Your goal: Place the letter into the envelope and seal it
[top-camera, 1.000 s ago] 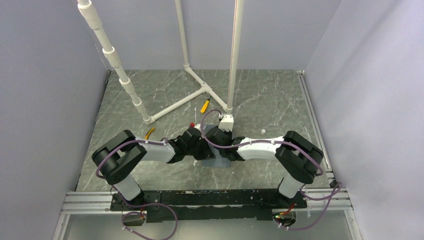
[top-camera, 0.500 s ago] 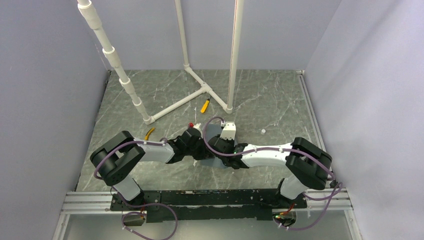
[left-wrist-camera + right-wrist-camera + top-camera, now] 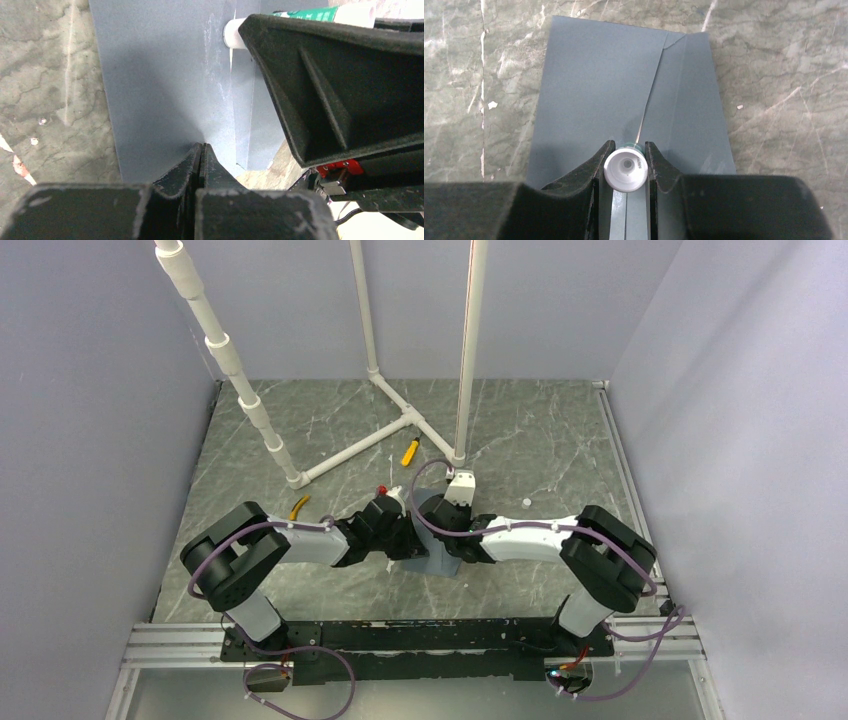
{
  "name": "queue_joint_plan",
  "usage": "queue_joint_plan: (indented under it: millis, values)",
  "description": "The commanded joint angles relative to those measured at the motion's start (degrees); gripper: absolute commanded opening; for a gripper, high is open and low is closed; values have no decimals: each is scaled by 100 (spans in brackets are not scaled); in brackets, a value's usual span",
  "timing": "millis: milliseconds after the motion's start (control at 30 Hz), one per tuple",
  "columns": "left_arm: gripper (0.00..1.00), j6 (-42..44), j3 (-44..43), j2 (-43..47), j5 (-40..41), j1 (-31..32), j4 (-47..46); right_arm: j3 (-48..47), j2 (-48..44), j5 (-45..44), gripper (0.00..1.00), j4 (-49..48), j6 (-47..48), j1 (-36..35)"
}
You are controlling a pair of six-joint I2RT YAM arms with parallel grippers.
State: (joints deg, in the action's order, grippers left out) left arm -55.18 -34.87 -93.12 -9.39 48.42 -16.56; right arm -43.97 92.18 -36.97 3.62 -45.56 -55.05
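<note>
Now the envelope (image 3: 594,90) lies flat on the marble table (image 3: 774,75), midway between the two arms and just ahead of them. Its flap is folded over, and the flap's edge shows as a slanting seam across the blue-grey paper. The right gripper (image 3: 628,146) hangs over the envelope's far half, its jaws clamped on a glue stick (image 3: 625,170) with a white end and a green label. In the left wrist view the stick's white tip (image 3: 232,32) meets the paper right at that seam. The left gripper (image 3: 201,150) comes in from the other side, its jaws pressed together with nothing between them and their tips down on the envelope's face. A white pipe frame (image 3: 400,425) stands farther back on the table.
</note>
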Motion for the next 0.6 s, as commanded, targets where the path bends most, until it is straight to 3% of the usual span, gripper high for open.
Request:
queue_joint_plan:
  millis: [0, 367, 567]
  values:
    - [2, 251, 111, -146, 262, -14, 572, -209, 230, 178, 0, 86, 547, 23]
    - [2, 288, 69, -138, 196, -9, 583, -160, -1159, 29, 0, 520, 677, 39]
    - [2, 352, 56, 64, 33, -14, 489, 242, -2315, 541, 0, 826, 540, 329]
